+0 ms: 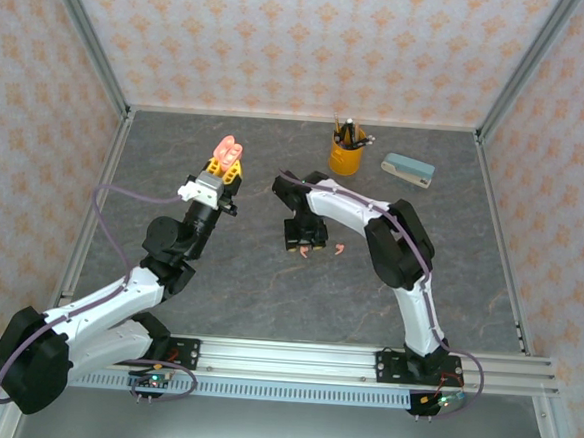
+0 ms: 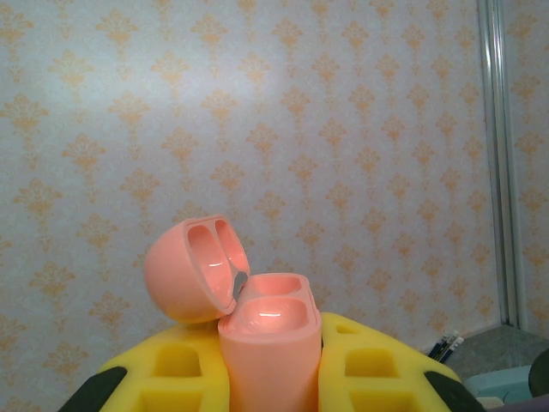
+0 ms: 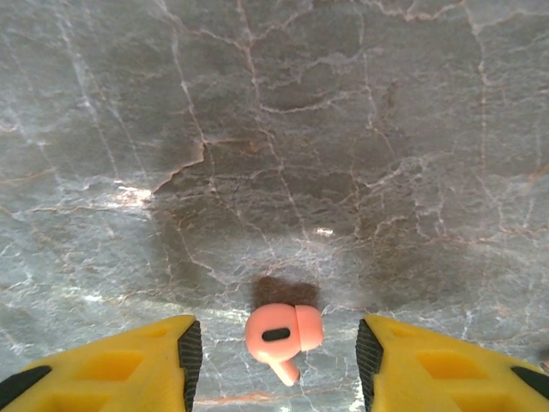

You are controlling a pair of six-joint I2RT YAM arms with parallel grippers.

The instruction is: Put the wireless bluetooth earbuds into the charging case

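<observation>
Left gripper point(image 1: 226, 167): clamped on the salmon-pink charging case point(image 2: 266, 343), holding it upright, raised above the table.
Case lid point(image 2: 193, 270): swung open to the left on its hinge; two wells in the base face up.
Right gripper point(image 1: 305, 240): pointed down at the tabletop with jaws apart, its yellow fingers point(image 3: 129, 365) on either side of an earbud with a gap on each side.
Salmon-pink earbud point(image 3: 281, 333): lying on the table between those fingers, touched by neither.
Second pink earbud point(image 1: 338, 248): on the table just right of the right gripper.
Table point(image 1: 266, 297): dark grey marbled surface with pale veins, rusty cracks and small glare spots.
Walls point(image 1: 284, 48): cream wallpaper with an orange floral pattern on three sides, with aluminium posts point(image 1: 84, 34) at the back corners.
Back of table: yellow cup of pens point(image 1: 346, 157), with a pale teal stapler point(image 1: 408, 169) to its right, the two apart.
Near edge: aluminium rail point(image 1: 293, 354) carrying both arm bases.
</observation>
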